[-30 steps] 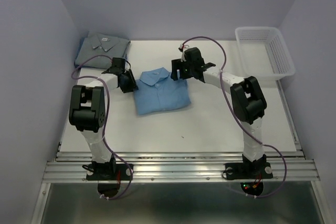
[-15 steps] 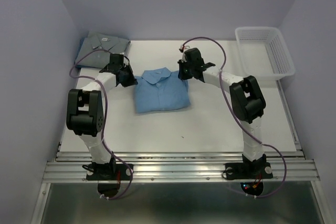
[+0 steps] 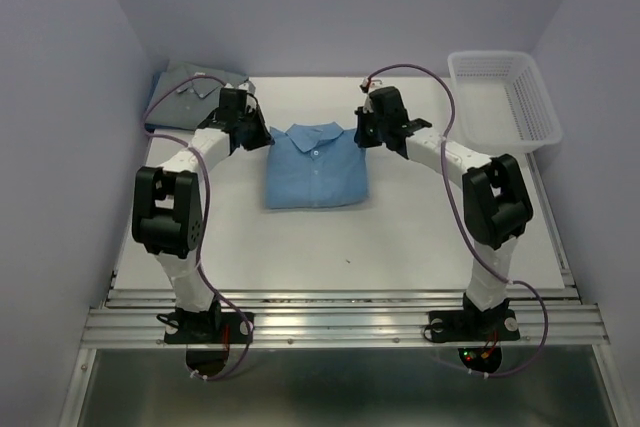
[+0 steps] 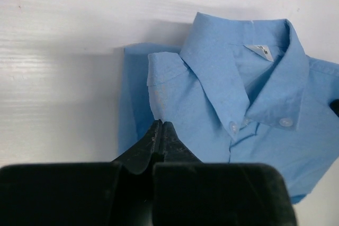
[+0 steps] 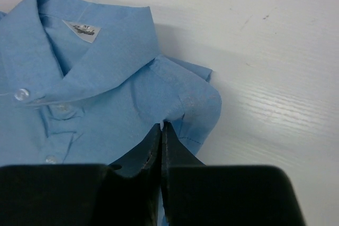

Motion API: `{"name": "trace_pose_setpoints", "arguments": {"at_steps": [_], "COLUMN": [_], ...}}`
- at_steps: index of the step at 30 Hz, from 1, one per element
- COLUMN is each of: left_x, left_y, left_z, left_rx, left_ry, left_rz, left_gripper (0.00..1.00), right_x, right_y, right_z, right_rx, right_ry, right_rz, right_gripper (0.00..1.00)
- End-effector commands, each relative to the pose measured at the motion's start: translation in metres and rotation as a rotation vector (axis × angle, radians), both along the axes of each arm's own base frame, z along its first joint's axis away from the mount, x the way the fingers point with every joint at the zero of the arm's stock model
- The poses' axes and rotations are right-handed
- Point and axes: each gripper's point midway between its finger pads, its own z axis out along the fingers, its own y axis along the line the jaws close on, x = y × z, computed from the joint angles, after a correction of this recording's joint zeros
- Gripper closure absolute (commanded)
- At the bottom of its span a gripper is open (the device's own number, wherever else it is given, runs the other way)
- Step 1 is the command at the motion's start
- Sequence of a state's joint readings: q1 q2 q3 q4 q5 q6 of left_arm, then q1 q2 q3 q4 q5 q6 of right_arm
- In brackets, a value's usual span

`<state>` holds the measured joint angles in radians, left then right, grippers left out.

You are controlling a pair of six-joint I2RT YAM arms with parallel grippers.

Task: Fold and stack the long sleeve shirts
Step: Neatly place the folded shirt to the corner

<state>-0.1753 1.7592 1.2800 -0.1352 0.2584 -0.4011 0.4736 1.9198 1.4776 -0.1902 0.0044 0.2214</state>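
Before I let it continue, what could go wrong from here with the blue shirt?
The left gripper and right gripper pinch only thin fabric at the shoulders of the blue shirt, so it might slip free. Held only there, its folds may fall open if lifted. The grey shirt lies close by the left arm, which could ruffle it.

One sky-blue shirt (image 3: pixel 315 167), one grey-blue shirt (image 3: pixel 180 87), white mesh basket (image 3: pixel 545 107), white table (image 3: pixel 400 237).

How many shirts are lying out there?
2. The sky-blue shirt lies in the middle, its shoulders pinched by the left claw and the right claw. The grey-blue shirt sits folded at the far left corner.
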Motion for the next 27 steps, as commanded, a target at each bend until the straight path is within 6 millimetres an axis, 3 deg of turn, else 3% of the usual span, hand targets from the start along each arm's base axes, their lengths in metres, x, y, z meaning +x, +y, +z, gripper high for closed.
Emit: {"name": "trace_pose_setpoints", "arguments": {"at_steps": [1, 2, 4, 5, 8, 9, 10, 12, 13, 14, 15, 16, 17, 18, 19, 20, 21, 22, 23, 24, 27], "left_x": [0.02, 0.021, 0.024, 0.025, 0.03, 0.03, 0.03, 0.029, 0.029, 0.029, 0.027, 0.026, 0.024, 0.022, 0.015, 0.011, 0.007, -0.001, -0.006, -0.013, -0.033], "left_y": [0.009, 0.013, 0.017, 0.018, 0.018, 0.018, 0.018, 0.016, 0.015, 0.013, 0.013, 0.013, 0.013, 0.015, 0.015, 0.016, 0.016, 0.015, 0.011, 0.002, -0.033], "left_z": [-0.013, -0.017, -0.024, -0.028, -0.047, -0.053, -0.058, -0.056, -0.044, -0.036, -0.02, -0.012, -0.005, 0.002, 0.012, 0.017, 0.022, 0.031, 0.036, 0.033, 0.039], "left_rx": [0.054, 0.076, 0.093, 0.096, 0.109, 0.114, 0.118, 0.109, 0.1, 0.09, 0.079, 0.072, 0.07, 0.067, 0.06, 0.057, 0.053, 0.039, 0.026, 0.007, -0.134], "left_ry": [0.043, 0.052, 0.06, 0.067, 0.111, 0.126, 0.15, 0.151, 0.126, 0.107, 0.074, 0.06, 0.05, 0.039, 0.028, 0.021, 0.015, -0.002, -0.012, -0.019, -0.041], "left_rz": [0.041, 0.06, 0.077, 0.08, 0.075, 0.072, 0.07, 0.062, 0.061, 0.054, 0.055, 0.057, 0.058, 0.066, 0.073, 0.081, 0.086, 0.091, 0.085, 0.063, -0.047], "left_gripper": [1.0, 1.0, 1.0, 1.0, 1.0, 1.0, 0.95, 0.74, 0.59, 0.53, 0.45, 0.42, 0.11, 0.01, 0.01, 0.01, 0.01, 0.01, 0.01, 0.01, 0.01], "right_x": [0.015, 0.019, 0.029, 0.035, 0.05, 0.051, 0.05, 0.047, 0.044, 0.042, 0.037, 0.032, 0.026, 0.016, 0.004, -0.004, -0.018, -0.033, -0.044, -0.069, -0.101], "right_y": [-0.011, -0.014, -0.013, -0.017, -0.026, -0.026, -0.025, -0.018, -0.017, -0.015, -0.012, -0.011, -0.011, -0.012, -0.009, -0.008, -0.009, 0.002, 0.006, 0.014, 0.035], "right_z": [-0.027, -0.044, -0.048, -0.064, -0.071, -0.072, -0.07, -0.048, -0.04, -0.03, -0.005, 0.006, 0.016, 0.017, 0.039, 0.044, 0.037, 0.059, 0.063, 0.048, 0.067], "right_rx": [0.01, -0.012, -0.008, -0.022, -0.041, -0.043, -0.046, -0.018, -0.012, 0.0, 0.03, 0.05, 0.064, 0.073, 0.113, 0.131, 0.15, 0.229, 0.272, 0.335, 0.512], "right_ry": [0.049, 0.069, 0.069, 0.085, 0.078, 0.077, 0.07, 0.038, 0.028, 0.014, -0.019, -0.027, -0.037, -0.026, -0.045, -0.043, -0.01, -0.031, -0.029, 0.036, 0.042], "right_rz": [-0.013, 0.001, 0.025, 0.028, 0.0, 0.001, 0.023, 0.071, 0.087, 0.099, 0.118, 0.123, 0.133, 0.142, 0.167, 0.177, 0.19, 0.25, 0.279, 0.347, 0.466], "right_gripper": [0.96, 0.95, 0.94, 0.89, 0.83, 0.75, 0.73, 0.56, 0.43, 0.24, 0.16, 0.08, 0.0, 0.0, 0.0, 0.0, 0.0, 0.0, 0.0, 0.0, 0.0]}}
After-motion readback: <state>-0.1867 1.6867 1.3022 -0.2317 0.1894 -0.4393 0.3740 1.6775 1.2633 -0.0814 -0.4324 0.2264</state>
